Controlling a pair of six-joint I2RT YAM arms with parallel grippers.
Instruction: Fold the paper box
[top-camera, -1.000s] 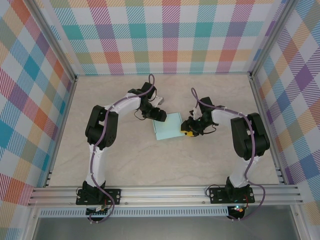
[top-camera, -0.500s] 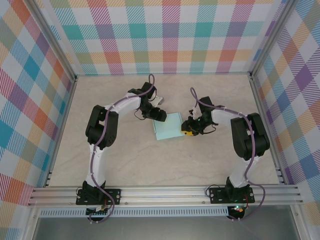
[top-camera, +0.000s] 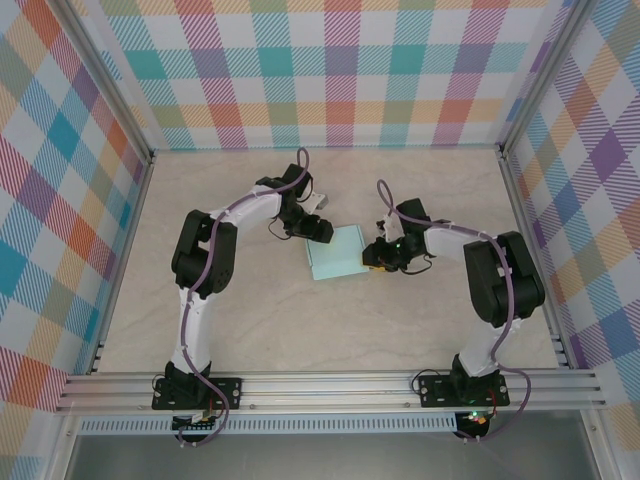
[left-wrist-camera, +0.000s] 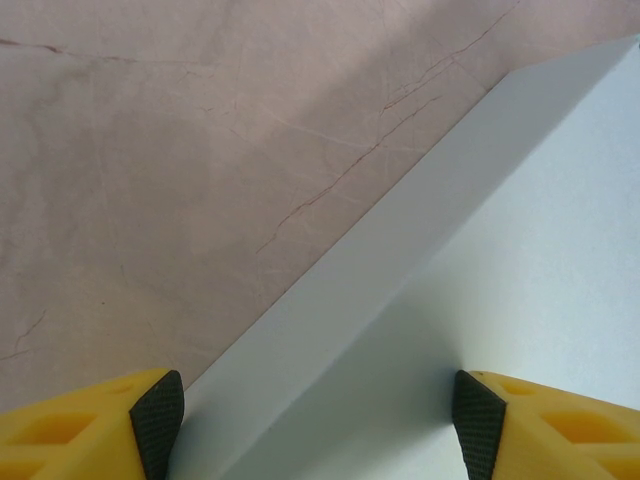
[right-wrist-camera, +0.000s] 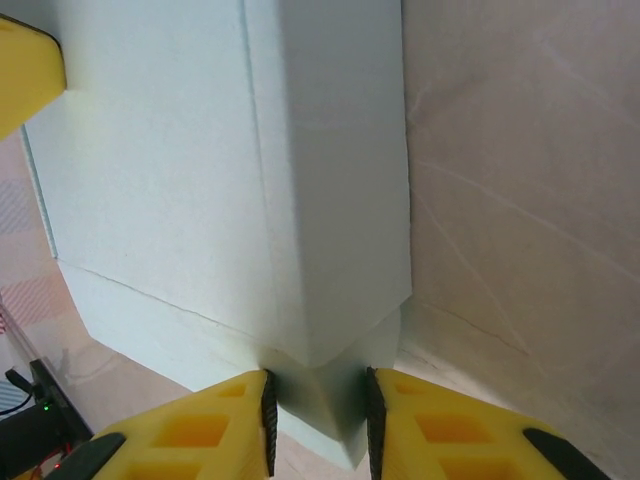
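Note:
The paper box (top-camera: 338, 255) is a pale mint card piece lying near the middle of the table. My left gripper (top-camera: 322, 232) hovers at its far left corner. In the left wrist view the jaws (left-wrist-camera: 315, 420) stand wide open astride a raised side wall of the paper box (left-wrist-camera: 520, 250), one finger over the table and the other over the card. My right gripper (top-camera: 372, 258) is at the box's right edge. In the right wrist view it (right-wrist-camera: 318, 420) is part open around a folded end flap of the paper box (right-wrist-camera: 200, 170).
Beige marble tabletop (top-camera: 300, 330) stretches on all sides of the box. Checkered walls (top-camera: 340, 70) close in the back and both sides. An aluminium rail (top-camera: 330, 385) carrying the arm bases runs along the near edge.
The right arm's wrist has tilted and shifted slightly toward the near edge, staying at the box's right edge. The left arm and the box have not visibly moved.

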